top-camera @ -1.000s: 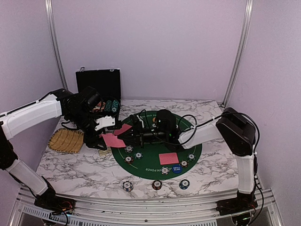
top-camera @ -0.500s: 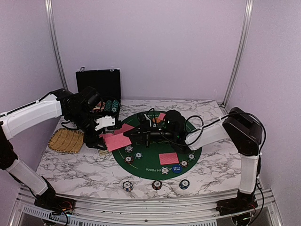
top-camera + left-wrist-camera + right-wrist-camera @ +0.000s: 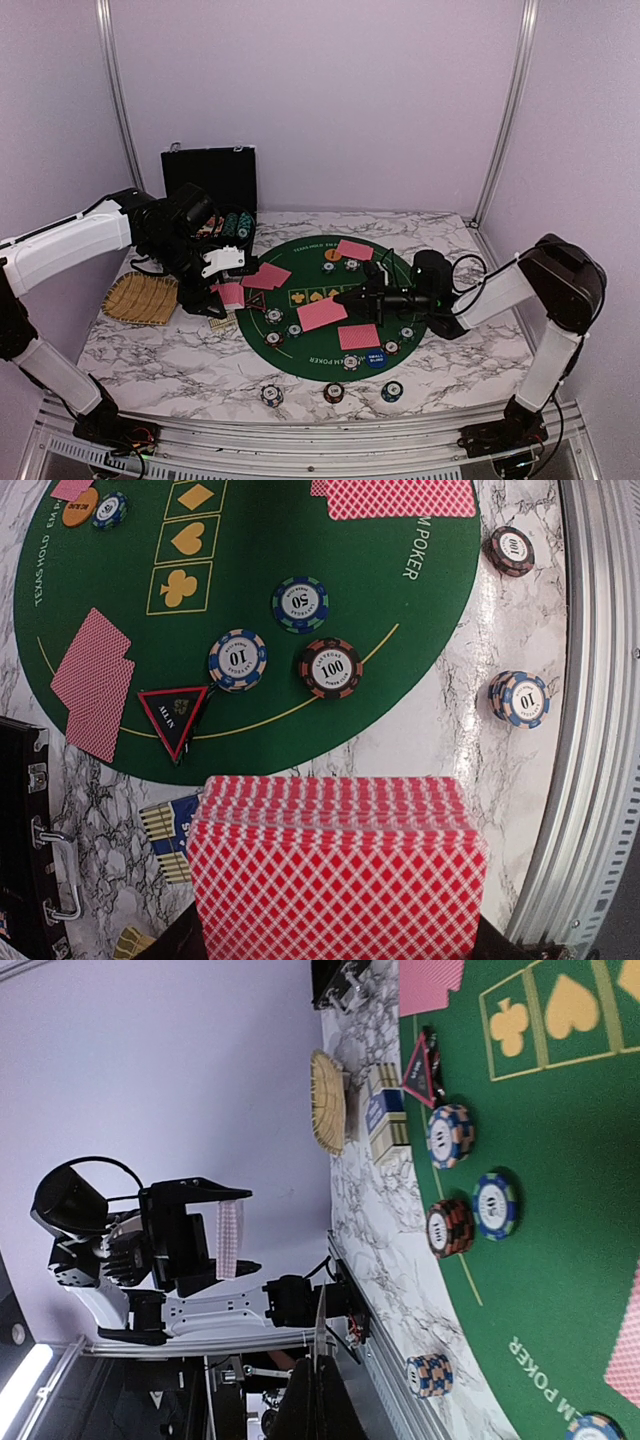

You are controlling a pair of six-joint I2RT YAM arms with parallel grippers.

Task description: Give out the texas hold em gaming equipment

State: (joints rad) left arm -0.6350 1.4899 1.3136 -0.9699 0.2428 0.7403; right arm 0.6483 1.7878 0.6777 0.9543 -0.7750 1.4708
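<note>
Left gripper is clamped tight on the whole red-backed deck, hanging over the left edge of the green mat. Right gripper is pinched shut on one single card over the mat's middle. Three poker chip stacks sit along the near edge of the worktop.

The mat is lying on the desk. Far cards and a disc are sitting on its far side. Left cards and the triangle are resting at its left edge. Near cards are lying just behind the small blind disc at its front. A single card is hanging over its middle, the deck just off its left edge. Three chips are standing before it, the tray left of it.
</note>
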